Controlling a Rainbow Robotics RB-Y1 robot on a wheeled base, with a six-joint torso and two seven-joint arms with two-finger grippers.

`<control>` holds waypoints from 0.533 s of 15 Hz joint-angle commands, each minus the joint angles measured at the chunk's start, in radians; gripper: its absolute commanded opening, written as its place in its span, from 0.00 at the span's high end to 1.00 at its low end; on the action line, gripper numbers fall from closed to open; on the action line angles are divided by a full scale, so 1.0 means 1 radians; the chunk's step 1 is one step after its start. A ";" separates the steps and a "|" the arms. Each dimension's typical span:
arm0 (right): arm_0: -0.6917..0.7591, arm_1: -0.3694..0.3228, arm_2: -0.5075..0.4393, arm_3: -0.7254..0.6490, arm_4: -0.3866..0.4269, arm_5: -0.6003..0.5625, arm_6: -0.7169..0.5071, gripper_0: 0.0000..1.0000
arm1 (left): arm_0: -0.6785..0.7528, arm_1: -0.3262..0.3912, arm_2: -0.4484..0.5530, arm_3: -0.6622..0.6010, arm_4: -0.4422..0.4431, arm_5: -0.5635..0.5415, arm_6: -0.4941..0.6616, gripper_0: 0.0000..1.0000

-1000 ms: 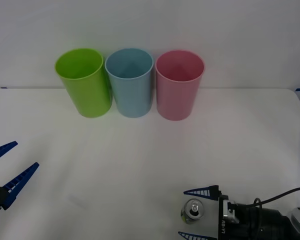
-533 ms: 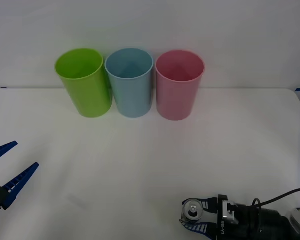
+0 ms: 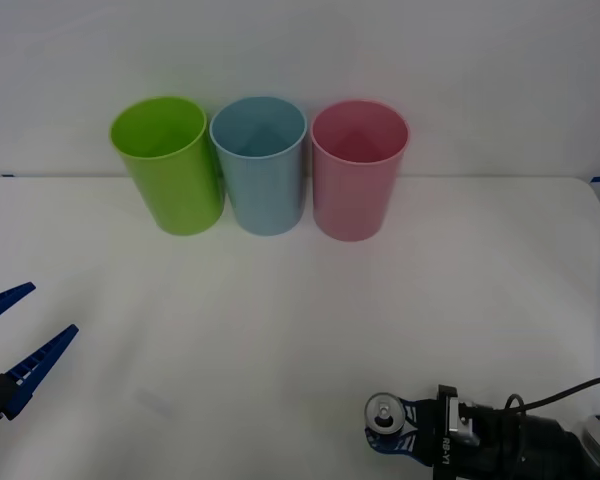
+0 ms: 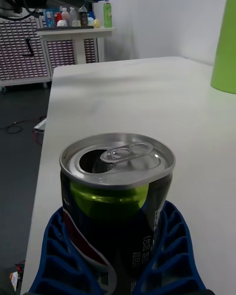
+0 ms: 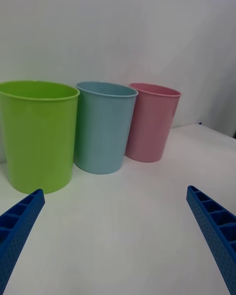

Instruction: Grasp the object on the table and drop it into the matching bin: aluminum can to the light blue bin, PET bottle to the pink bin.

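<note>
The aluminum can stands near the front edge of the white table, right of centre, its silver top and pull tab facing up. My right gripper is shut on the can, blue fingers pressed against its mostly black printed side. At the back of the table stand the light blue bin and, to its right, the pink bin. My left gripper hovers open at the left edge, facing the light blue bin and pink bin.
A lime green bin stands left of the light blue one, touching it. In the right wrist view its green wall shows far off, with shelves and dark floor beyond the table's edge. A cable trails behind the right wrist.
The right gripper's fingers have closed from wide open onto the can. The can has shifted slightly, and the left gripper has stayed in place.
</note>
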 commanded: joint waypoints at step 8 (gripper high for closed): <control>0.045 -0.090 -0.003 -0.281 -0.113 0.094 -0.214 1.00 | 0.000 0.000 0.000 0.000 0.000 0.000 0.000 0.00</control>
